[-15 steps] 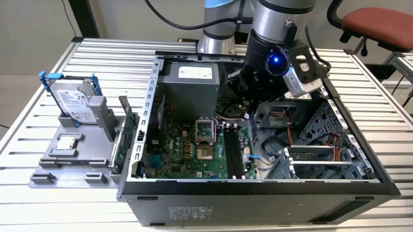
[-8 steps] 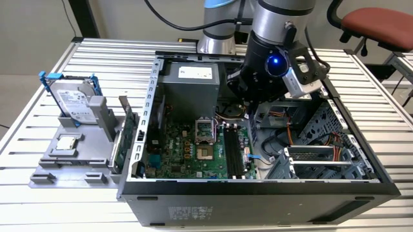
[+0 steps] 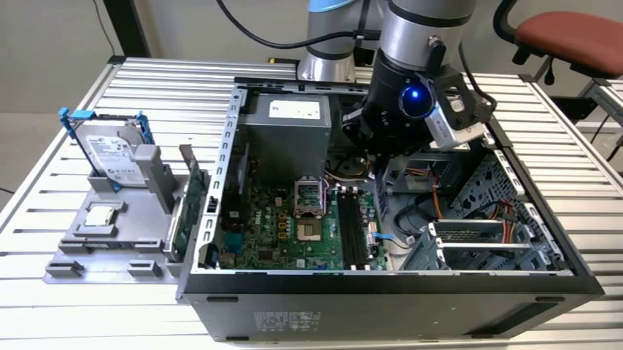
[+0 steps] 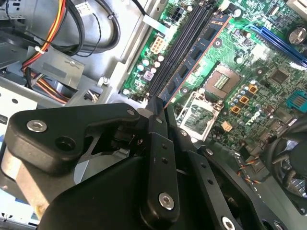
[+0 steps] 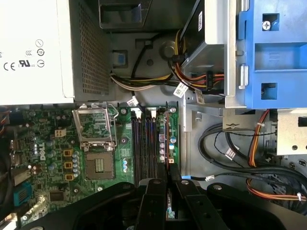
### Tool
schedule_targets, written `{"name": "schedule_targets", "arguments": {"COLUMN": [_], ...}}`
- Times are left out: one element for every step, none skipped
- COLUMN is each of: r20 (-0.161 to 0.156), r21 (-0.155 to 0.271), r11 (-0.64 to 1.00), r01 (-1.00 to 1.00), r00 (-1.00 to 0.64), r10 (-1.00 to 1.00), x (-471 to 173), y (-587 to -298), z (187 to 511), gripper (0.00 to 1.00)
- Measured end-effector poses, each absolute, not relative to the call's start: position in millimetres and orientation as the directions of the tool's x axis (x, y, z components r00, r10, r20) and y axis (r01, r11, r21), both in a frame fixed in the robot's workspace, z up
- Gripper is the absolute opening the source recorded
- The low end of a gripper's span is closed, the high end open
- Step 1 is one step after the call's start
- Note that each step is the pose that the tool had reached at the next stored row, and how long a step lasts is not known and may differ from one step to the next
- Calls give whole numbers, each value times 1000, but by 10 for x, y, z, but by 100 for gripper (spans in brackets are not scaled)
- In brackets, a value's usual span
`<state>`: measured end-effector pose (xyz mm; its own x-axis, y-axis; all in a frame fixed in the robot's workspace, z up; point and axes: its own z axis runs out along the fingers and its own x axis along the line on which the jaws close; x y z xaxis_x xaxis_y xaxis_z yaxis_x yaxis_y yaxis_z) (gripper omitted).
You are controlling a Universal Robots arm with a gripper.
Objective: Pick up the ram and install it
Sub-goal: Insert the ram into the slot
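In both wrist views my gripper is shut on the ram, a long dark blue stick with black chips and a red edge. The ram stands on edge along the black memory slots, over the slot on the cable side. Whether it is seated in that slot I cannot tell. In the exterior view the arm's wrist reaches down into the open computer case, just behind the memory slots.
The grey power supply and the processor socket lie beside the slots. Cable bundles and a blue drive bracket crowd the other side. Left of the case, a grey holder carries a hard drive and a green card.
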<state>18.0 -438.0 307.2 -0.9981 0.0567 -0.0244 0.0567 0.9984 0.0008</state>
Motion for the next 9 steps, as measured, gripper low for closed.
{"name": "schedule_targets", "arguments": {"r20": [-24, -24, -24, -24, -24, -24, -24, -24, -24], "r21": [1, 1, 1, 1, 1, 1, 1, 1, 1], "r11": [998, 998, 998, 998, 998, 998, 998, 998, 998], "r01": [57, 57, 57, 57, 57, 57, 57, 57, 57], "r00": [-998, -998, -998, -998, -998, -998, -998, -998, -998], "r10": [57, 57, 57, 57, 57, 57, 57, 57, 57], "x": [180, 180, 180, 180, 180, 180, 180, 180, 180], "y": [-4380, -4380, -4380, -4380, -4380, -4380, -4380, -4380, -4380], "z": [3067, 3061, 3053, 3044, 3034, 3023, 3014, 3001, 2987], "gripper": [0, 0, 0, 0, 0, 0, 0, 0, 0]}}
